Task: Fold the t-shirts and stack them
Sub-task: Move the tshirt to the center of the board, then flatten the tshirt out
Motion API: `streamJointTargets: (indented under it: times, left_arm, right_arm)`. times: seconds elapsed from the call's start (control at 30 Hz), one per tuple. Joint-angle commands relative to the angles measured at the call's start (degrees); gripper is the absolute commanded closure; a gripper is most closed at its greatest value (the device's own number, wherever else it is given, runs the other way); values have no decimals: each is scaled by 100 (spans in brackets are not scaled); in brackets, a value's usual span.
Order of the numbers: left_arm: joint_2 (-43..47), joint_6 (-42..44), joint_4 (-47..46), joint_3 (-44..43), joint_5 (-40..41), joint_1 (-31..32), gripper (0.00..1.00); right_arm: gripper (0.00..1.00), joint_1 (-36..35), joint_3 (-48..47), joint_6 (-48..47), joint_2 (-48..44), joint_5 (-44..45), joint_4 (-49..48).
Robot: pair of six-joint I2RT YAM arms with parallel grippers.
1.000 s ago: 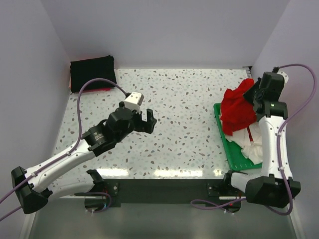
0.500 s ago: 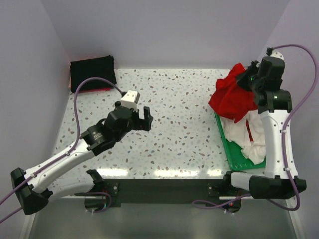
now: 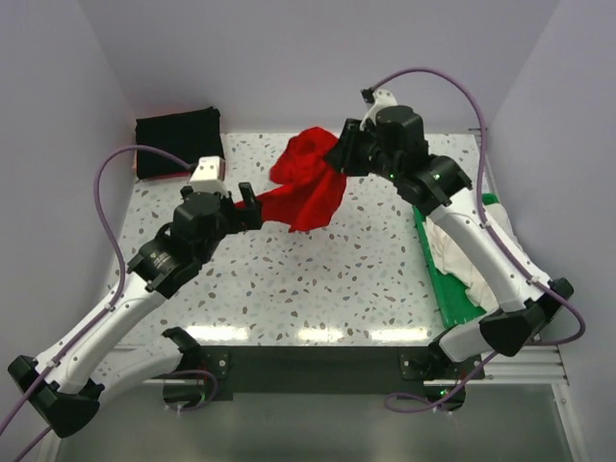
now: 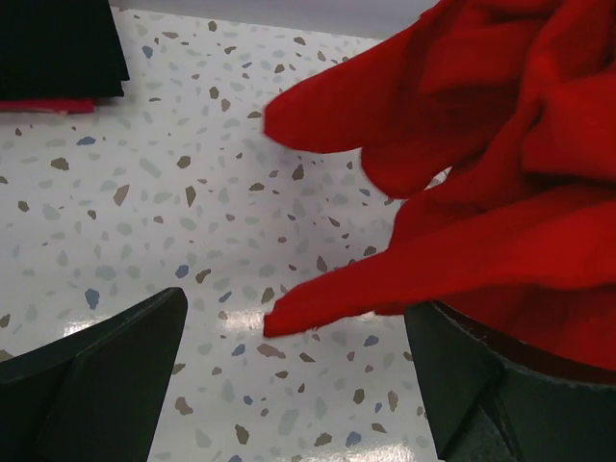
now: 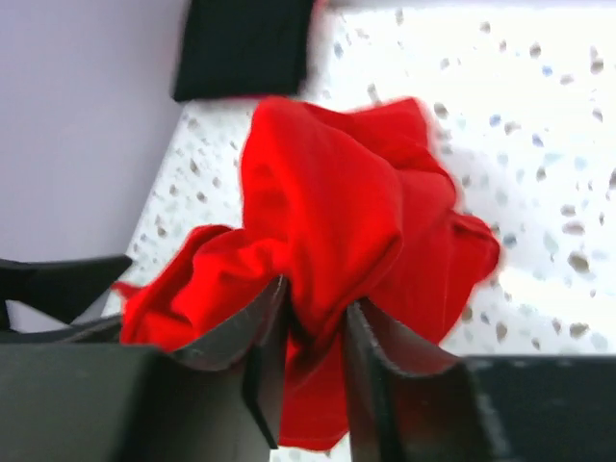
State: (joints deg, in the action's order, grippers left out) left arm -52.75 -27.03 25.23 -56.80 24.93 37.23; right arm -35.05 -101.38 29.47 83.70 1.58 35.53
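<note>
Two tools are hovering over the counter (image 3: 366, 260). The right tool (image 5: 310, 303) is pinching a red shirt (image 3: 308, 188); the left tool (image 4: 295, 308) is gaping.

The red t-shirt (image 4: 481, 192) runs off the left wrist view (top and right edges).

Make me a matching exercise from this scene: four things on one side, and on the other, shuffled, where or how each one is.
Things:
1. red t-shirt
2. black t-shirt
3. whitish t-shirt
4. left gripper

Place or state:
A. lying in the green tray
B. jaws wide open
C. folded at the far left corner of the table
D. pinched in the right gripper

Pairs: 1-D, 2-C, 3-A, 4-B
</note>
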Motion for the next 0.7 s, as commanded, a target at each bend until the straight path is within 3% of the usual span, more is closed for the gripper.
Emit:
streamJointTargets:
  times: [0.0, 0.07, 0.13, 0.17, 0.33, 0.43, 0.67]
  left_arm:
    - [55, -259, 183, -122, 179, -49, 0]
    - [54, -531, 245, 19, 179, -50, 0]
    - [72, -898, 254, 396, 162, -58, 0]
    - [72, -1031, 245, 537, 135, -67, 0]
    - [10, -1909, 158, 1372, -154, -111, 5]
    - [-33, -2262, -114, 1838, -452, -120, 12]
    - [-279, -2975, -545, 2918, -1085, -120, 26]
  right_arm:
    - [65, 42, 696, -47, 58, -88, -275]
    - [34, 51, 1636, -56, -11, -53, -405]
    - [18, 59, 2652, 102, -212, 210, -633]
    - [15, 51, 2972, 172, -283, 298, -722]
    - [14, 392, 4414, 524, -442, 782, -960]
    - [17, 963, 4776, 560, -372, 493, -1206]
    - [18, 1702, 5190, 507, -407, 922, -1189]
